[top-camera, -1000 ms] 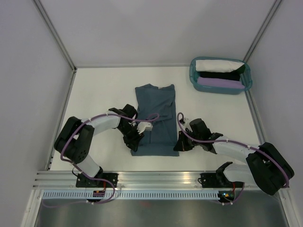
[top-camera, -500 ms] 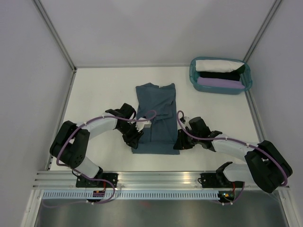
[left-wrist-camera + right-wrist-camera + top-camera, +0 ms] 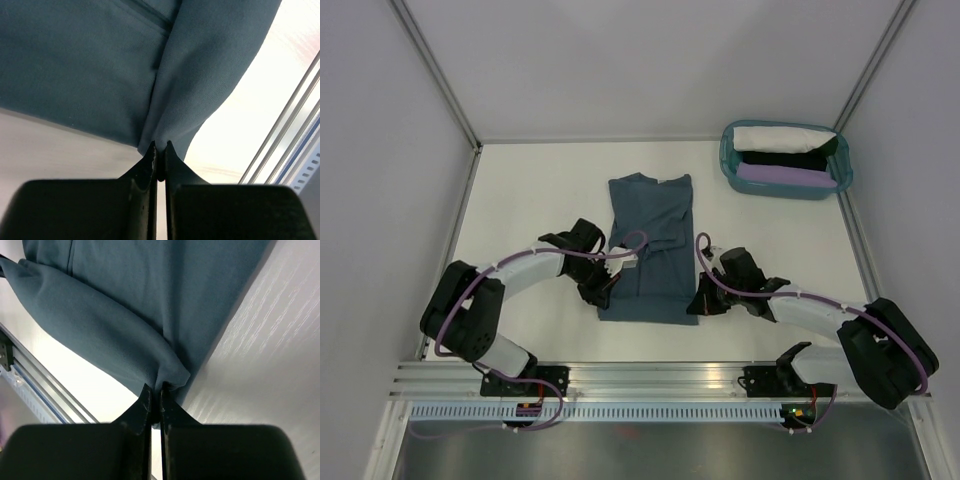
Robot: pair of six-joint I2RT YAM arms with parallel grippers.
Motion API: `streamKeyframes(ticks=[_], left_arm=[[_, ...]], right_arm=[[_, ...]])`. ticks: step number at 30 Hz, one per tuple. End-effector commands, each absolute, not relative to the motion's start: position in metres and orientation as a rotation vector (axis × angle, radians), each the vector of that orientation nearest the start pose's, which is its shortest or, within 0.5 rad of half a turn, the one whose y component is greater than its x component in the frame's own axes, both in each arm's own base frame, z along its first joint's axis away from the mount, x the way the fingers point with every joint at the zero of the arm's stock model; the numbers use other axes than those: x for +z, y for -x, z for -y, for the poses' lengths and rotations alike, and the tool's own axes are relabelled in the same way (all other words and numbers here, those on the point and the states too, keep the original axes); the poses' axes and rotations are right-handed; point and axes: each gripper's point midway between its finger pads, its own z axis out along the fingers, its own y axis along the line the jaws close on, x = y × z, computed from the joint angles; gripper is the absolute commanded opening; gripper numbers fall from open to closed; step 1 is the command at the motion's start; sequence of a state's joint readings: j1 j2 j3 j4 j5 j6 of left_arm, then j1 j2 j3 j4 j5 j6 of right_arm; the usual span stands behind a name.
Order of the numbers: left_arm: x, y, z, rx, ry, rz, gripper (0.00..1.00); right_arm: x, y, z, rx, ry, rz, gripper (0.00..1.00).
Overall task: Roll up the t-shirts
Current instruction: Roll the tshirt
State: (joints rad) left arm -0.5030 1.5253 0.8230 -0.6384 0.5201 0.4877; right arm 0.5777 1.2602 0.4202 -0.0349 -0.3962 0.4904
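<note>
Slate-blue t-shirt (image 3: 650, 235), hem newly in left hand (image 3: 160, 150) and right hand (image 3: 155, 392)

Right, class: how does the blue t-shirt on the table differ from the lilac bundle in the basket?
The blue t-shirt lies flat on the table; the lilac bundle sits bundled in the basket. The left claw and right claw pinch the blue t-shirt's near corners; no claw touches the lilac bundle. Both are plain fabric.

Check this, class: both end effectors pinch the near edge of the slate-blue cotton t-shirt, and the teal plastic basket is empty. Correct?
The teal plastic basket is not empty: the top external view shows white, black and lilac fabric bundles inside. The left end effector and right end effector do pinch the slate-blue cotton t-shirt at its near edge.
</note>
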Motion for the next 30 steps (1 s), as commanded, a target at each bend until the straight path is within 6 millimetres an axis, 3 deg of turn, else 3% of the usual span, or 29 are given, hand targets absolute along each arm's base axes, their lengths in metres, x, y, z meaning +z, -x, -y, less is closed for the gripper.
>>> streamKeyframes(ticks=[1,6,9,12,14,19,25,30], left_arm=[[0.026,-0.191,0.168,-0.633,-1.41,-2.441,0.02],[0.033,-0.18,0.158,-0.599,-1.452,-2.39,0.02],[0.036,-0.181,0.162,-0.625,-1.449,-2.378,0.02],[0.024,-0.186,0.166,-0.652,-1.436,-2.456,0.03],[0.013,-0.188,0.166,-0.653,-1.427,-2.515,0.08],[0.011,-0.202,0.168,-0.609,-1.353,-2.537,0.25],[0.027,-0.229,0.156,-0.448,-1.197,-2.526,0.35],[0.065,-0.246,0.165,-0.476,-1.164,-2.374,0.36]], right_arm=[[0.025,-0.163,-0.218,1.01,0.221,-2.589,0.0],[0.042,-0.145,-0.222,1.164,0.104,-2.544,0.0],[0.048,-0.151,-0.222,1.154,0.081,-2.502,0.0],[0.044,-0.161,-0.222,1.105,0.099,-2.521,0.0],[0.032,-0.162,-0.222,1.085,0.094,-2.587,0.0],[0.017,-0.17,-0.221,1.053,0.067,-2.654,0.0],[0.02,-0.177,-0.215,1.028,0.015,-2.638,0.04],[0.023,-0.184,-0.213,1.016,0.008,-2.661,0.04]])
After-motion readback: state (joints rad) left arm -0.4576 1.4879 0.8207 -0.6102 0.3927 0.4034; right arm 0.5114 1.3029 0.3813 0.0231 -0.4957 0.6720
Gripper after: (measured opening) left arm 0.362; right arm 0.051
